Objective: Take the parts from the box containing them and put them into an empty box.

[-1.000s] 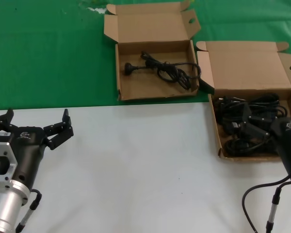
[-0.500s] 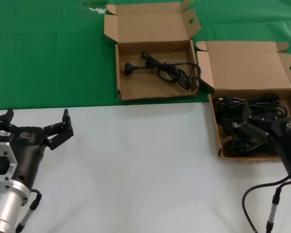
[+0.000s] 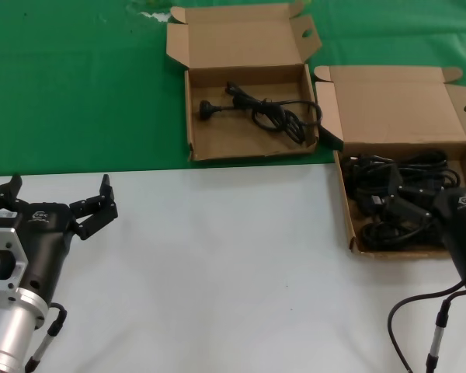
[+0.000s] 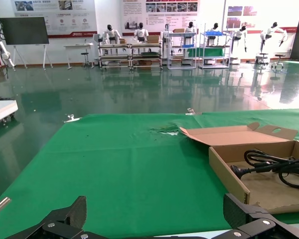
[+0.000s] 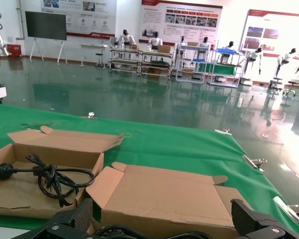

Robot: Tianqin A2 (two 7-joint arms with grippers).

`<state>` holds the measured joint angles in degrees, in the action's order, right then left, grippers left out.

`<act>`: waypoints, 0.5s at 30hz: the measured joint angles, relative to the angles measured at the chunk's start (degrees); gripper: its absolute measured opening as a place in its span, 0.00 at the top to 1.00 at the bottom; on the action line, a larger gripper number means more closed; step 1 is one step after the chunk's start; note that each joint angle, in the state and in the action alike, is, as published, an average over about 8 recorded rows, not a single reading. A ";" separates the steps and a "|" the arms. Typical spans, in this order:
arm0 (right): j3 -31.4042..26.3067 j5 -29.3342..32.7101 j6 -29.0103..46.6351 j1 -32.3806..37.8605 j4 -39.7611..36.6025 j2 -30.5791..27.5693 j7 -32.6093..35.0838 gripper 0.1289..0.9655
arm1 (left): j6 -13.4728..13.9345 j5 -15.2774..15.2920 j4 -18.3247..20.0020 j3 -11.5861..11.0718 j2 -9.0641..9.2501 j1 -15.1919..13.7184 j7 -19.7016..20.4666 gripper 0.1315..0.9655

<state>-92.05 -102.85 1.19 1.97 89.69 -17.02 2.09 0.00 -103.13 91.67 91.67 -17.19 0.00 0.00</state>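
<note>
Left gripper (image 3: 58, 203) hovers at the robot's left over the white tabletop (image 3: 217, 264), fingers (image 3: 101, 203) spread wide, nothing between them, touching nothing. Left wrist view agrees: both fingertips far apart at the frame edge with green cloth (image 3: 78, 85) and the narrower box beyond. Right gripper (image 3: 408, 208) is over the wider box (image 3: 396, 109) at the robot's right, fingertips over the pile of black cords (image 3: 404, 194). Right wrist view shows its two fingers (image 5: 70, 219) well apart with cord loops below them, so jaws are released; can't tell whether a pad is actually touching a cord. Wider box straddles the edge where cloth meets white surface, lid folded back, several looped cords tangled inside. Narrower box (image 3: 241, 39) sits on the green cloth just beside it, toward the robot's left and further back, lid open. One looped cord with plug (image 3: 256, 109) lies flat on its floor.
</note>
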 joint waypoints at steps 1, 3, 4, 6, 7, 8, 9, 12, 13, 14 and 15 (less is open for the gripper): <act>0.00 0.00 0.00 0.00 0.00 0.00 0.00 0.00 | 0.00 0.00 0.00 0.00 0.00 0.00 0.00 0.00; 0.00 0.00 0.00 0.00 0.00 0.00 0.00 0.00 | 0.00 0.00 0.00 0.00 0.00 0.00 0.00 0.00; 0.00 0.00 0.00 0.00 0.00 0.00 0.00 0.00 | 0.00 0.00 0.00 0.00 0.00 0.00 0.00 0.00; 0.00 0.00 0.00 0.00 0.00 0.00 0.00 0.00 | 0.00 0.00 0.00 0.00 0.00 0.00 0.00 0.00; 0.00 0.00 0.00 0.00 0.00 0.00 0.00 0.00 | 0.00 0.00 0.00 0.00 0.00 0.00 0.00 0.00; 0.00 0.00 0.00 0.00 0.00 0.00 0.00 0.00 | 0.00 0.00 0.00 0.00 0.00 0.00 0.00 0.00; 0.00 0.00 0.00 0.00 0.00 0.00 0.00 0.00 | 0.00 0.00 0.00 0.00 0.00 0.00 0.00 0.00; 0.00 0.00 0.00 0.00 0.00 0.00 0.00 0.00 | 0.00 0.00 0.00 0.00 0.00 0.00 0.00 0.00; 0.00 0.00 0.00 0.00 0.00 0.00 0.00 0.00 | 0.00 0.00 0.00 0.00 0.00 0.00 0.00 0.00; 0.00 0.00 0.00 0.00 0.00 0.00 0.00 0.00 | 0.00 0.00 0.00 0.00 0.00 0.00 0.00 0.00; 0.00 0.00 0.00 0.00 0.00 0.00 0.00 0.00 | 0.00 0.00 0.00 0.00 0.00 0.00 0.00 0.00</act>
<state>-92.05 -102.85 1.19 1.97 89.69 -17.02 2.09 0.00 -103.13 91.67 91.67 -17.19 0.00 0.00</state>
